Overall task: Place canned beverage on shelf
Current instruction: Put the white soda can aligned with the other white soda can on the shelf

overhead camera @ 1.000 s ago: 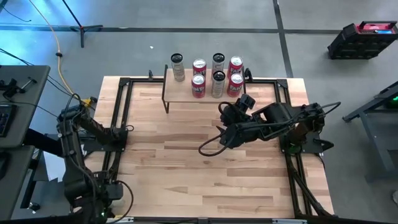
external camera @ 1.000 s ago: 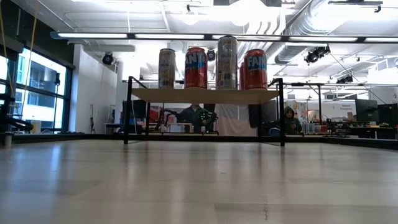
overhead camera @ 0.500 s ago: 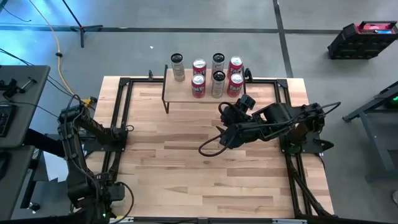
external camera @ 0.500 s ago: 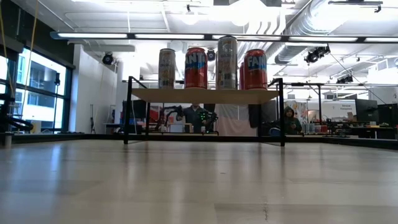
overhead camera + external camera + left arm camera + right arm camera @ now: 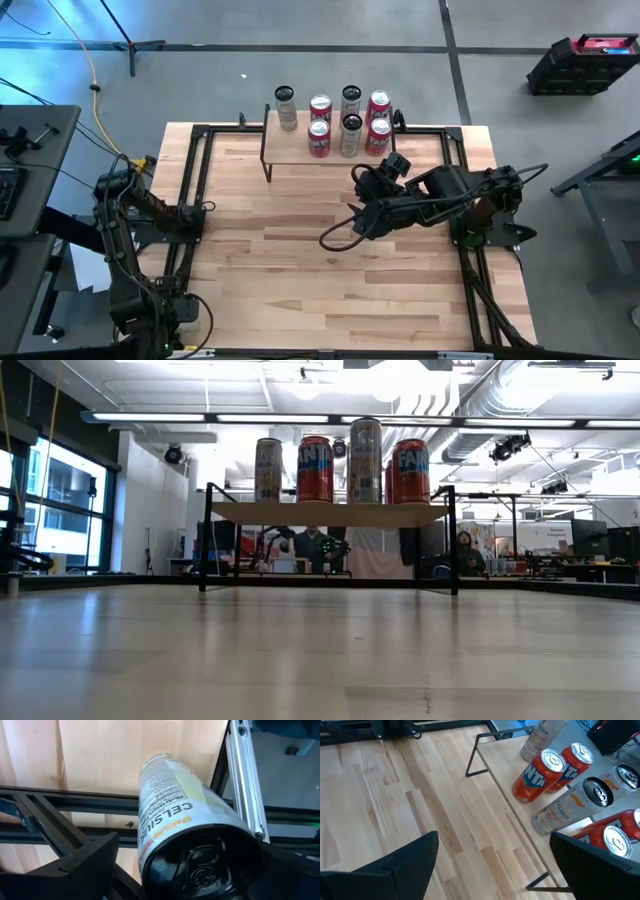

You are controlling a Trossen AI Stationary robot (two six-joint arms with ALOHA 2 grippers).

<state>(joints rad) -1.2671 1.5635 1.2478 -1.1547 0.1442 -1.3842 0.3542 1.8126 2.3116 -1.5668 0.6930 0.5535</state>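
Observation:
A tall white Celsius can [image 5: 175, 810] stands on the wood beside the black frame rail at the table's near left, seen from above its dark top. My left gripper [image 5: 192, 875] points down over it, open, one finger on either side of the can's top; whether a finger touches the can does not show. In the high view the left arm [image 5: 140, 305] hides the can. The shelf [image 5: 300, 152] at the far edge carries several cans [image 5: 349, 122]. My right gripper [image 5: 490, 870] hangs open above the table's right middle, aimed at the shelf.
Black frame rails [image 5: 190, 200] run along the table's left, right and far sides, and an aluminium rail [image 5: 247, 780] lies close beside the Celsius can. The shelf's near left corner is bare. Bare wood [image 5: 300, 260] fills the table's middle. People sit in the room behind.
My left gripper has sunk a little toward the can at the table's near left corner, still open. My right arm has kept still.

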